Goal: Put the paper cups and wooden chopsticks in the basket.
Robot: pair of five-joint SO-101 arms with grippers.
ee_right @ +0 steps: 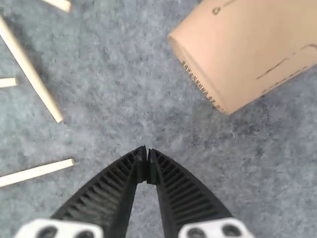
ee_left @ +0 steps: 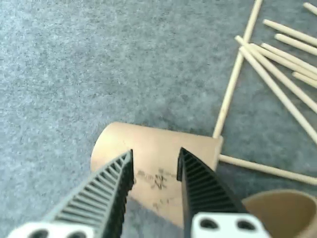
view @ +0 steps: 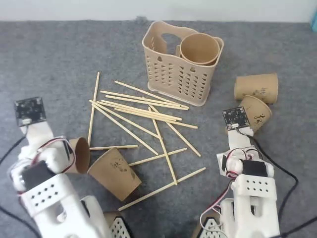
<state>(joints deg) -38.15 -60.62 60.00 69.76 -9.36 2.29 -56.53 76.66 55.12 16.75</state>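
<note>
L gripper (ee_left: 154, 163), jaws spread, over tipped paper cup (ee_left: 158, 139) well left of basket (view: 171, 82); R gripper (ee_right: 147, 166), jaws pressed together; second cup (ee_right: 247, 44) cut off at edge.

Grey, short-pile, felt-like fabric (ee_left: 74, 59) covers the counter (view: 59, 64), slightly mottled, same texture in both wrist views. Along the far edge a pale plain strip (view: 99, 9) runs the full width; wall or bare surface, can't tell. Small blue patch (view: 314, 20) at the far right corner. Lighting even and diffuse, shadows soft and short.
</note>
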